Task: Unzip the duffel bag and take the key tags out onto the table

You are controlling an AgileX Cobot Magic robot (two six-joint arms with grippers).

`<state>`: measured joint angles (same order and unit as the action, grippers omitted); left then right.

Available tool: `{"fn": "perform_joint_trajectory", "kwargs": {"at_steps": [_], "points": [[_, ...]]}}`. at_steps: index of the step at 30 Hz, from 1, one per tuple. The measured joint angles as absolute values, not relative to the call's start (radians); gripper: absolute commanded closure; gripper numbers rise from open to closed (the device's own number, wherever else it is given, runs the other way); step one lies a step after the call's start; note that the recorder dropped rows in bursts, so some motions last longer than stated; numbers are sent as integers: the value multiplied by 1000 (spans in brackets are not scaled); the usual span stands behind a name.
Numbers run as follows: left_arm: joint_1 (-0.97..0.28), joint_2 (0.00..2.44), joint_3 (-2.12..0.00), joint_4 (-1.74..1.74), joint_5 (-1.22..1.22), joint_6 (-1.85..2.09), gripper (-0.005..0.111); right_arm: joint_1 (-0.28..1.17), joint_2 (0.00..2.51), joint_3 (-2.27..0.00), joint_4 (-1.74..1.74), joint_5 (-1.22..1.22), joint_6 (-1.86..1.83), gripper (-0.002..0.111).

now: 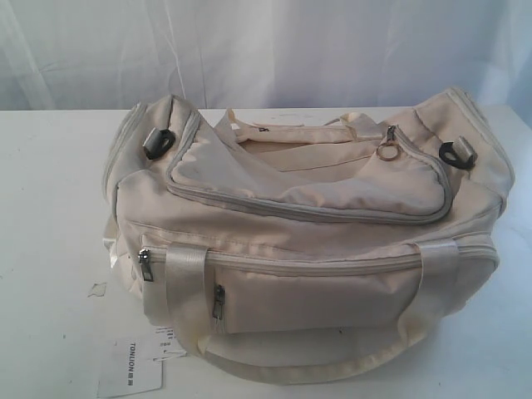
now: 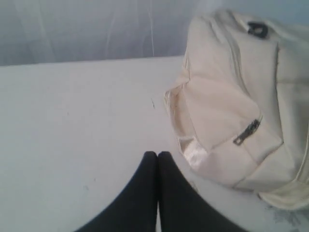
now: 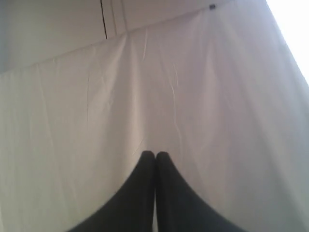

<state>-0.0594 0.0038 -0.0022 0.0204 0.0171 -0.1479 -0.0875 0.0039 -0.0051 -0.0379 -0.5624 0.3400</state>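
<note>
The duffel bag (image 2: 227, 96) lies near the clenched, empty left end effector (image 2: 158, 153); the right end effector (image 3: 155, 153) is likewise clenched.

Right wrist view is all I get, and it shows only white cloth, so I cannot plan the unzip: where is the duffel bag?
Observer: The duffel bag lies on the table, filling the middle of the exterior view.
Operator: Any zipper pull in sight?
Observer: A ringed zipper pull sits at the top flap's right end in that view.
Operator: And the left gripper?
Observer: The left gripper is shut, over the table beside the bag's end.
</note>
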Motion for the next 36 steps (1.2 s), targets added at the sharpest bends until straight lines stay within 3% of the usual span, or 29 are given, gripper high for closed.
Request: {"fn": "perform_joint_trajectory", "kwargs": {"at_steps": [7,13,17,27,36], "points": [[-59,2,-2,20,-383,-185,107,-87,4,-18,45,-378,545,108],[-59,0,-2,20,-704,-206,107,-87,89,-160,101,-217,438,108],[-59,0,-2,17,-749,-206,107,-87,208,-274,103,-106,318,108],[-59,7,-117,-60,-462,-198,107,-87,630,-514,81,45,145,108],[-60,298,-426,-60,97,100,107,-87,989,-835,81,411,52,108]]}}
